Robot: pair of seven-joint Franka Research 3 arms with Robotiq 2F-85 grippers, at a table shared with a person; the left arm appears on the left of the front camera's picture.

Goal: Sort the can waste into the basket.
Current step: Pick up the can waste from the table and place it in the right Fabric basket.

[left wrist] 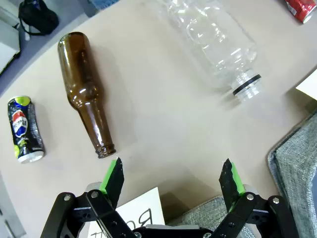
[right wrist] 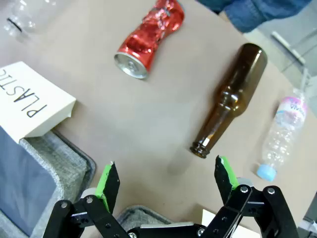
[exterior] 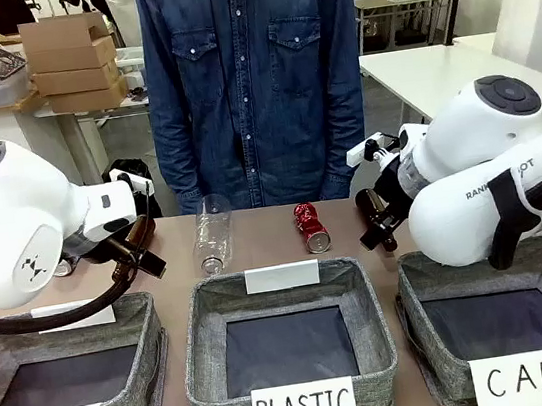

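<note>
Nearest, the basket (exterior: 419, 334) signed CAN sits at five o'clock in the front view, partly under the right arm. Just beyond, the left jaws and the right jaws both hang spread wide above the surface (exterior: 267, 246), gripping nothing. Farther off, the crushed red can (right wrist: 148, 39) lies at nine o'clock from the right jaws, and the dark-printed can (left wrist: 25, 130) at nine o'clock from the left jaws.

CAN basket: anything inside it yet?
The CAN basket shows only bare dark base inside, no can. The right arm covers its far rim, so that strip is hidden. The red can lies outside it on the table.
</note>
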